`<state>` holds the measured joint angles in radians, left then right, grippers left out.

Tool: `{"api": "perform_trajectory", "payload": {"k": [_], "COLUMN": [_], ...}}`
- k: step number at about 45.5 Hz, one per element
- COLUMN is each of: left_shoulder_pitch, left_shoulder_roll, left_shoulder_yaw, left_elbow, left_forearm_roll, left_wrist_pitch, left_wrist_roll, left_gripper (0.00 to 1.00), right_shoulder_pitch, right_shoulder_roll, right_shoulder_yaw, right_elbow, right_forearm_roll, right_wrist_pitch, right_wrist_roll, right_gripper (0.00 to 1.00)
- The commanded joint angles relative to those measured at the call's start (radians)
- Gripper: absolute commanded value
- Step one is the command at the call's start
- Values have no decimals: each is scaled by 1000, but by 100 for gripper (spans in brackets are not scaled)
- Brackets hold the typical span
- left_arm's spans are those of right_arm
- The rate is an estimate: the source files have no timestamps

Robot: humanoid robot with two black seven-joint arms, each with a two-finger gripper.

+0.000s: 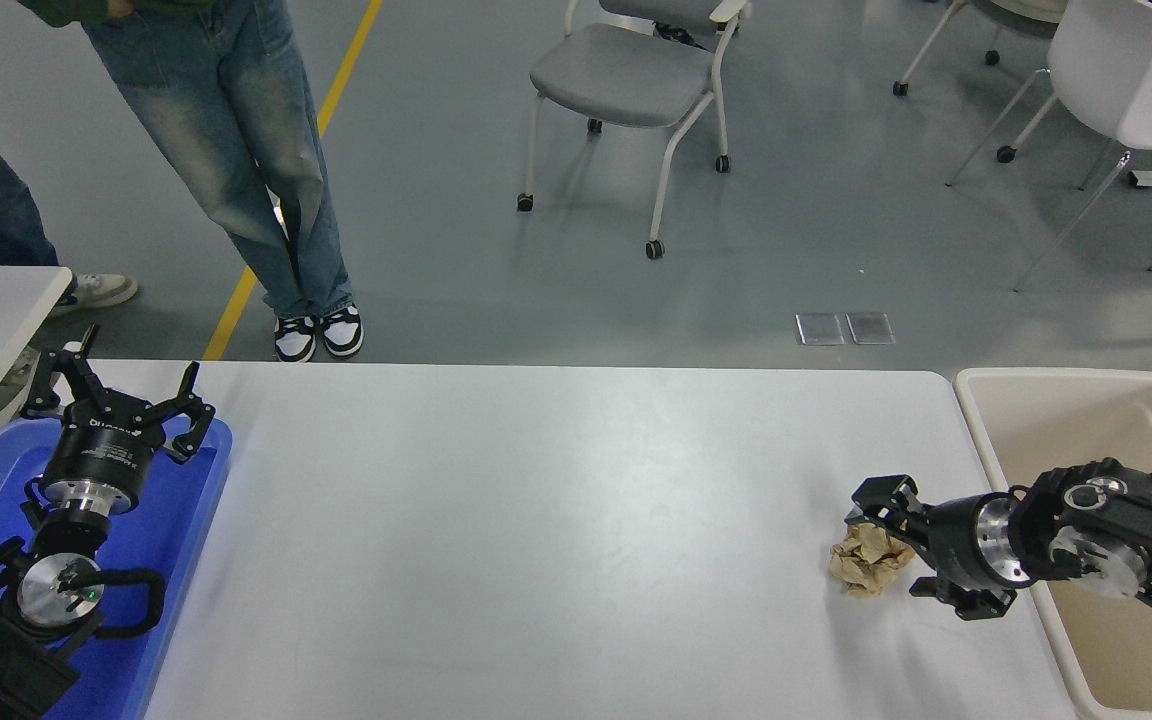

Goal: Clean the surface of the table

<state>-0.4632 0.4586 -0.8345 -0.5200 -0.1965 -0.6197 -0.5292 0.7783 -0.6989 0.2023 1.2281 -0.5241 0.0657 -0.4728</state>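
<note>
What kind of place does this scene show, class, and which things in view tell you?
Probably a robotics lab or test workshop: a grey painted floor with a yellow line, wheeled office chairs, and a robot's right hand at crumpled brown paper on the white table surface.

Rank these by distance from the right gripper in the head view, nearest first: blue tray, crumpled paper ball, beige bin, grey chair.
1. Crumpled paper ball, at the right gripper.
2. Beige bin, just right.
3. Grey chair, far side, on the floor.
4. Blue tray, far left.
</note>
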Motion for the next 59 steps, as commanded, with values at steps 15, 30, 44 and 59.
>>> {"api": "perform_trajectory", "payload": {"k": [15, 30, 44, 59], "left_shoulder_pitch": [0, 0, 0, 0], "left_shoulder_roll": [0, 0, 0, 0], "left_shoulder_yaw": [0, 0, 0, 0], "left_elbow": [0, 0, 0, 0], "left_forearm_roll": [0, -1, -1, 0], "left_wrist_pitch": [0, 0, 0, 0], "left_wrist_roll": [0, 0, 0, 0], "left_gripper": [100, 100, 100, 100], "right_shoulder_pitch": [15, 12, 2, -4], "right_shoulder_roll": [167, 176, 242, 245], "right_shoulder_yaw": [-14, -15, -17, -17], "right_elbow": [-159, -199, -248, -248], "right_forearm_roll": [-36, -92, -129, -165], "right_wrist_pitch": [-43, -55, -75, -73], "right_wrist_roll": [-20, -20, -21, -17], "right_gripper": [100, 100, 100, 64]}}
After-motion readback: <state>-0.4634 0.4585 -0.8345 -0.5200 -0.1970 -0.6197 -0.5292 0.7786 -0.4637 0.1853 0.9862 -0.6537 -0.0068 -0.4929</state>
